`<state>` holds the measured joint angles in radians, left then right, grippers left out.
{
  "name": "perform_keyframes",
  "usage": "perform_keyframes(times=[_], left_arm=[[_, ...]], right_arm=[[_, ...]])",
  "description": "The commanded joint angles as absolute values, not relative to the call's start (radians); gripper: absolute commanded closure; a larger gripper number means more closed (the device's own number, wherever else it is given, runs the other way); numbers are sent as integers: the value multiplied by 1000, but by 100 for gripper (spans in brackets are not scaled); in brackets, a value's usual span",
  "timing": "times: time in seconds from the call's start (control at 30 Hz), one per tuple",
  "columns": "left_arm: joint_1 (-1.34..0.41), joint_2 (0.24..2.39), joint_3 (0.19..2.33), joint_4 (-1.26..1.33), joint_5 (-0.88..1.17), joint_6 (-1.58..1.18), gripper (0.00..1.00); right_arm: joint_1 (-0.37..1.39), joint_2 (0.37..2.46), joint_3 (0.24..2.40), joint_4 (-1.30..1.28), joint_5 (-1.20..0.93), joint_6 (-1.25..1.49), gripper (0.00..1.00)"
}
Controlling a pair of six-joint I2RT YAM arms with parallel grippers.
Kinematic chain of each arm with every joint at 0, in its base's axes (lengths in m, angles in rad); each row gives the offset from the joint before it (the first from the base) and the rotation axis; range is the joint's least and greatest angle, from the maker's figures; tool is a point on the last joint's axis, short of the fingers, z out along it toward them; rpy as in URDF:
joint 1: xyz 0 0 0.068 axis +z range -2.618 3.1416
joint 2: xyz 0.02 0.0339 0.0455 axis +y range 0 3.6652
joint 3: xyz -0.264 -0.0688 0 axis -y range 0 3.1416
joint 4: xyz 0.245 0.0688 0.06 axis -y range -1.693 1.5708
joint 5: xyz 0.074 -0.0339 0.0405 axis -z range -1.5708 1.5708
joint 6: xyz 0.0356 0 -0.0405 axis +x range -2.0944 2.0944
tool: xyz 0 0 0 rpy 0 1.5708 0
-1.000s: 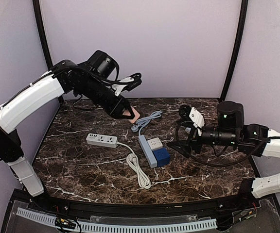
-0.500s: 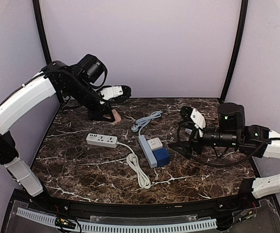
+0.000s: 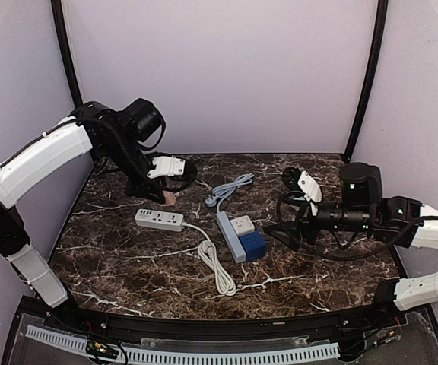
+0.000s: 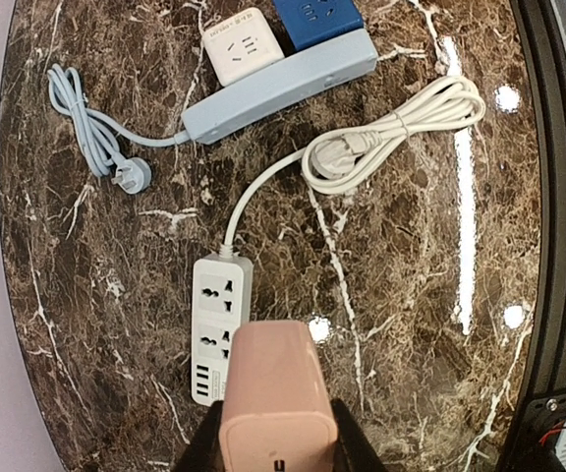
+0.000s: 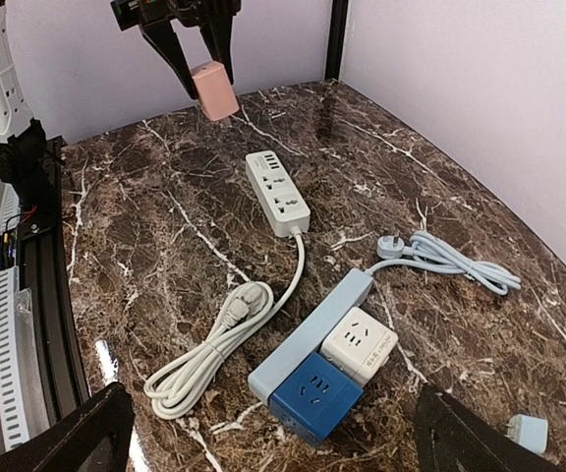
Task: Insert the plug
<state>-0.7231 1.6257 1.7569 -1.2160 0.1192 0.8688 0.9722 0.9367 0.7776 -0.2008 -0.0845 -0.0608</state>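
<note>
Left hand (image 4: 278,444) is pinching a pink rounded plastic plug block (image 4: 275,383), one finger pressed on each side. The block is off the dark brown marble worktop (image 3: 128,258), at its back-left. From the left wrist view it overlaps the USB end of the white plastic power strip (image 4: 219,324); from the right wrist view it sits clear of the strip, not seated in any socket.

White strip lies flat, sockets up. Its white cord (image 4: 391,143) runs off the other end into a tied coil nearer the front edge.

Mid-worktop is a long pale grey-blue power strip (image 4: 281,84), with a white cube adapter (image 4: 244,44) and a dark blue cube adapter (image 4: 317,12) side by side along it, touching each other. Can't tell whether they're plugged in or just lying against it. Its grey-blue cable (image 4: 77,113) loops toward the back wall and ends in a loose three-pin plug (image 4: 131,175) flat on the worktop.

Right hand (image 5: 273,418) is spread wide with nothing between the fingers, hovering on the right side, facing the grey-blue strip and cubes. A small pale blue plug-like piece (image 5: 526,430) sits on the worktop near it; too small to identify.
</note>
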Motion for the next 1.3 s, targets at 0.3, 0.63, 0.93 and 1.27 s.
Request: perform_keyframes(times=[0.3,0.63,0.93,1.27], left_arm=[[-622,1744,1791,-1355,275,1045,99],[-585,1820,1821,-1320,257,1088,99],[-559,1898,1833,-1290,206,1119,99],[-535,1949,1827,-1205,146,1139,99]], right_arm=[[978,913,792,-311,-51,51,1],[979,902,807,-383,-50,65,1],[978,916,811,-394,-62,104,2],[979,922,805,-401,-52,132,1]])
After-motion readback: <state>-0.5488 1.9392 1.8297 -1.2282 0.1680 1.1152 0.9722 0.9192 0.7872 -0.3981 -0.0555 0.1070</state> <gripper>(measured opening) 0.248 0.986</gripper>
